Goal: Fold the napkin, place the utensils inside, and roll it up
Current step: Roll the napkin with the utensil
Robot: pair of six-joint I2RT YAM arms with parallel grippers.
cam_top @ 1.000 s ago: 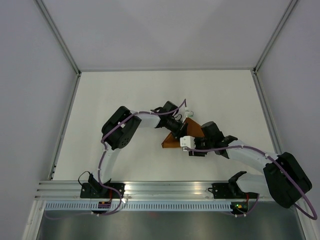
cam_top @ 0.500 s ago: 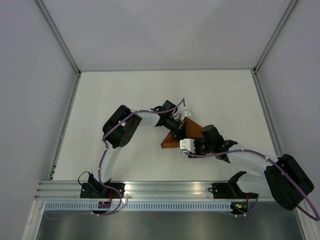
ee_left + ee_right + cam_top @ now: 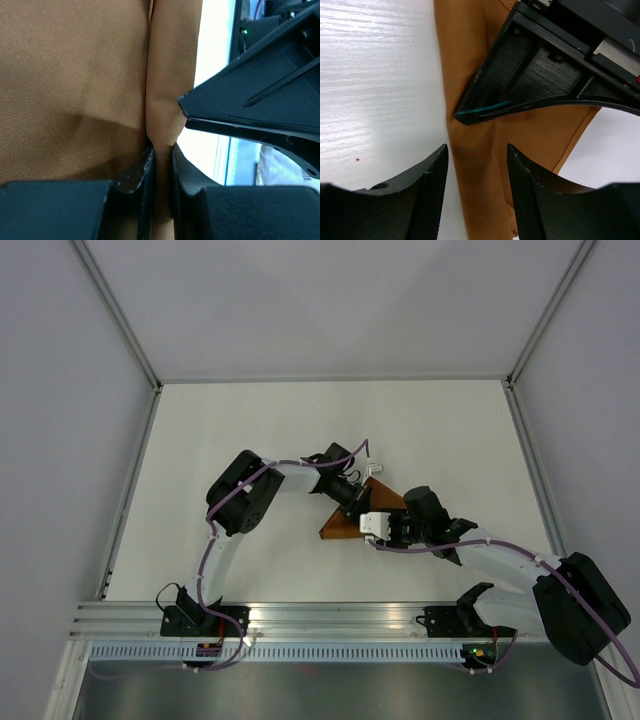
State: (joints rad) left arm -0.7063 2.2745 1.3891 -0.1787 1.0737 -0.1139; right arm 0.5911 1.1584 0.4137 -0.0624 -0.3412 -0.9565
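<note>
Two arms are brought together over the middle of the white tabletop (image 3: 250, 430), the left arm (image 3: 245, 502) reaching in from the left and the right arm (image 3: 510, 558) from the right, so that both sets of fingers can be worked on one piece of cloth. The napkin (image 3: 338, 526) is laid between them, near the centre of the tabletop. From above it is seen as a rust-orange triangle, which suggests that a diagonal fold is already made, though much of it is hidden under the wrists. The cloth is plain, thin and finely woven. A raised ridge of it is clamped between the left fingers (image 3: 132, 177), apparently so that a layer can be lifted or drawn over. The right fingers (image 3: 427, 200) are spread apart and nothing is gripped by them. They are held low astride the napkin's long edge, just beside the left fingers, probably to take over or steady that edge. No knife can be made out in any view.
</note>
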